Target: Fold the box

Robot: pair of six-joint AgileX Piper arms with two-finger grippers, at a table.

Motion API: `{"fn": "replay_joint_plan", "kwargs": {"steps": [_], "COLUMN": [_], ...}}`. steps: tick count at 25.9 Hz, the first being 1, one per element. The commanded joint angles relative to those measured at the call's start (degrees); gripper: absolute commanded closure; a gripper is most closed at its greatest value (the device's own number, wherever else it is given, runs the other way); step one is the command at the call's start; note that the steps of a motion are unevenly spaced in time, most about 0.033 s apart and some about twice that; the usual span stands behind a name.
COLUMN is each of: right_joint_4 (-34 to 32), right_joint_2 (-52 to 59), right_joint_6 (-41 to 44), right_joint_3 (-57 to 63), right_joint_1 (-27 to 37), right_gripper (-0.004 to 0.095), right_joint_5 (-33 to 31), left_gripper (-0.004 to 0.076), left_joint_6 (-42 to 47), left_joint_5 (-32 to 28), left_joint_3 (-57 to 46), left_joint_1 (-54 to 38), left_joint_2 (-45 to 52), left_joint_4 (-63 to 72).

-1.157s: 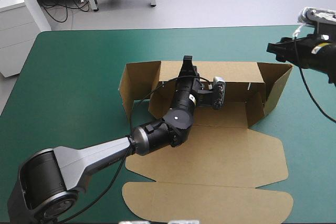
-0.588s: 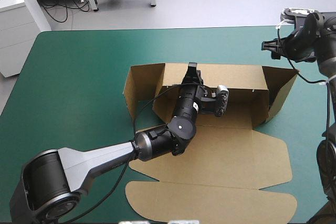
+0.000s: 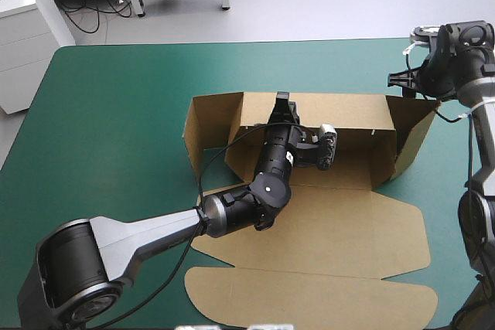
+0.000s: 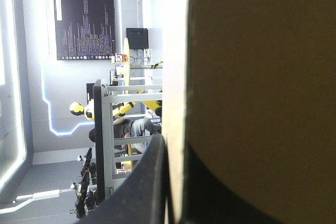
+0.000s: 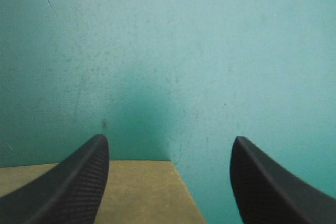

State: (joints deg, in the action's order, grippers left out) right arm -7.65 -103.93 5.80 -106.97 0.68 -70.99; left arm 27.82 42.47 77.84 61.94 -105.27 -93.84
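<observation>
The brown box [image 3: 332, 214] sits mid-frame in the high view, with its lid [image 3: 309, 299] flat toward the lower edge and its walls raised. The left gripper [image 3: 282, 100] looks clamped on the top edge of the back wall [image 3: 356, 113]. Its far finger is mostly hidden, so that is a judgement. The right gripper [image 3: 399, 81], at upper right, hangs released over the corner of the right end wall [image 3: 414, 133]. The risk is that the smooth teal-green cover [image 3: 116, 129] lets the board slide. A one-sided pull could then spring the untucked end walls outward or crease the back wall.
</observation>
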Motion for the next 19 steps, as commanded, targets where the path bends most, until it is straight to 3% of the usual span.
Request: {"fn": "replay_joint_plan", "kwargs": {"steps": [1, 8, 15, 19], "right_joint_4": [-0.76, 5.49, 3.77, 4.42], "right_joint_2": [2.52, 5.00, 6.41, 9.06], "right_joint_6": [1.33, -0.18, -0.17, -0.43], "right_joint_3": [-1.79, -1.21, 8.51, 14.80], "right_joint_1": [0.50, 0.50, 0.50, 0.50], "right_gripper": [0.0307, 0.0329, 0.0329, 0.0333], "right_joint_5": [-0.88, -0.88, -0.88, 2.24], "left_gripper": [0.0734, 0.0734, 0.0734, 0.0734], "left_joint_6": [1.71, 2.18, 2.18, 2.18], "left_joint_5": [0.75, 2.61, 3.91, 3.91], "left_joint_3": [1.11, 1.11, 1.11, 1.11], "left_joint_1": [0.47, 0.47, 0.47, 0.47], "left_joint_2": [2.39, 2.39, 2.39, 2.39], "left_joint_4": [-2.23, -2.23, -2.23, -2.23]}}
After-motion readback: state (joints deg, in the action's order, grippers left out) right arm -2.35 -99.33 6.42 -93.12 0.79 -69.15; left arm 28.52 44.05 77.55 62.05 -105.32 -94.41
